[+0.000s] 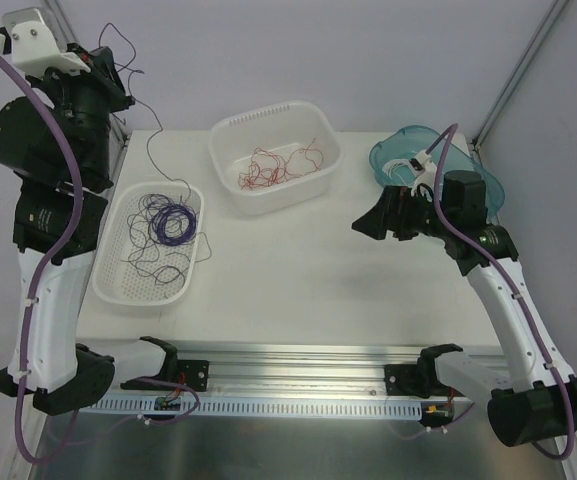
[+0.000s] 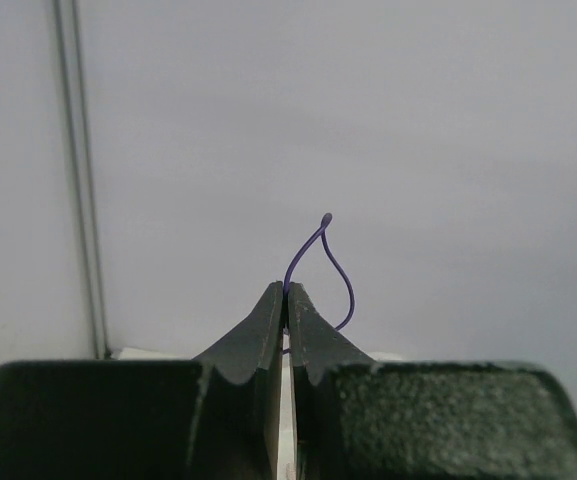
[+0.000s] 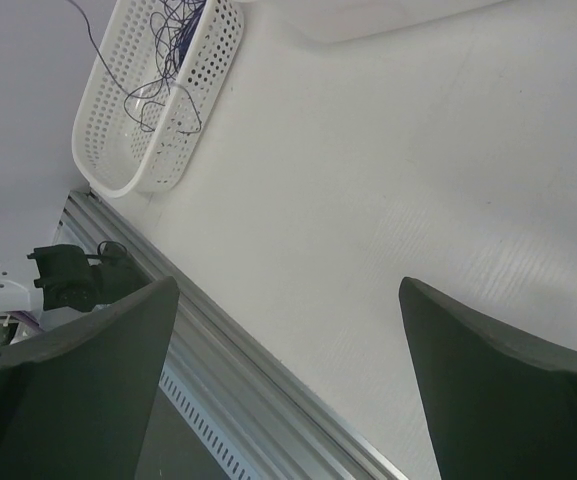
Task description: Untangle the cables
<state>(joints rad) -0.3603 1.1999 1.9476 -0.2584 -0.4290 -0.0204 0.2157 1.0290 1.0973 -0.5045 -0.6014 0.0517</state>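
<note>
My left gripper (image 1: pixel 120 80) is raised high at the far left and is shut on one thin purple cable (image 1: pixel 154 140). The cable hangs from the jaws down to a tangle of purple cables (image 1: pixel 168 220) in the white perforated basket (image 1: pixel 118 285). In the left wrist view the closed fingertips (image 2: pixel 288 292) pinch that cable, and a short loop of it (image 2: pixel 340 270) stands above them. Red cables (image 1: pixel 278 165) lie in a white tub (image 1: pixel 268 120). My right gripper (image 1: pixel 373 215) (image 3: pixel 288 285) is open and empty above the table. I see white cables in the teal bowl.
A teal bowl (image 1: pixel 400 145) sits at the back right, partly hidden by my right arm. The perforated basket also shows in the right wrist view (image 3: pixel 203 90). A metal rail (image 1: pixel 298 355) runs along the table's near edge.
</note>
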